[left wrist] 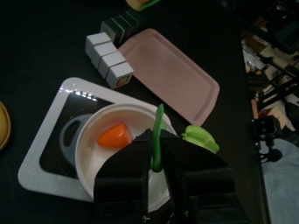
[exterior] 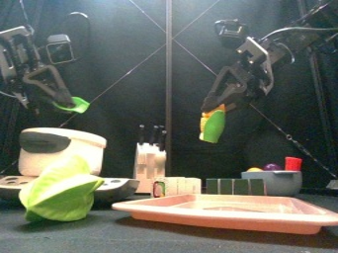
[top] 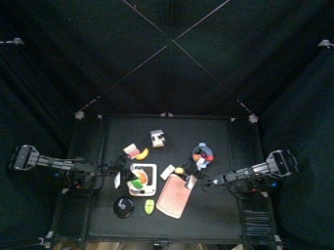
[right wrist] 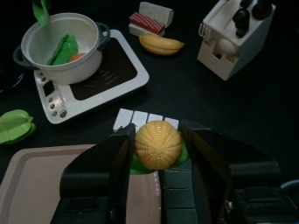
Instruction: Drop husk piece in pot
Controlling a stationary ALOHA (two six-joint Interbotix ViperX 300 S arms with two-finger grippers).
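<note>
A white pot (exterior: 59, 148) stands on a white single burner at the table's left. In the right wrist view the pot (right wrist: 100, 37) holds a green husk piece (right wrist: 65, 48) and something orange. My left gripper (exterior: 59, 97) hangs above the pot, shut on a thin green husk piece (left wrist: 156, 140) that points down over the pot's rim (left wrist: 84, 153). My right gripper (exterior: 222, 107) hovers over the table's middle, shut on a yellow corn cob (right wrist: 158, 147) with green husk still at its base (exterior: 212, 126).
A pink tray (exterior: 224, 208) lies at the front. A light green star fruit sits at the front left. A white knife block (right wrist: 233, 31), a banana (right wrist: 162, 42), a row of small containers (right wrist: 146, 121) and a bowl (exterior: 271, 180) at the right also share the table.
</note>
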